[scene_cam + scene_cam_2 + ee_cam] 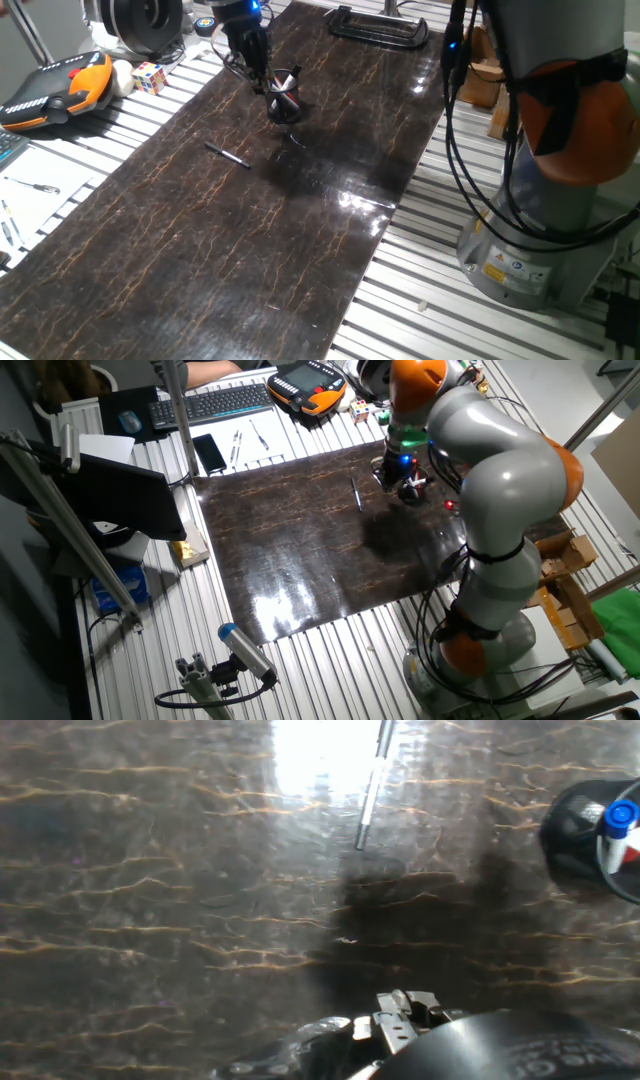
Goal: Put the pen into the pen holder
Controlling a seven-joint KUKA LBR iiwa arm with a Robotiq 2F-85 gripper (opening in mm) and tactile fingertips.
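the pen [227, 155] lies flat on the dark mat [200, 250], apart from the pen holder [285, 100], which stands upright with a blue pen [617, 828] inside. gripper [255, 72] hovers just beside holder; fingers are shut.

No text, brand, number or sign can be read in any view: the stickers on the robot base [510, 268] carry a yellow warning mark (its symbol and print far too small to make out), and the keyboard [212, 402] shows no legible keys.
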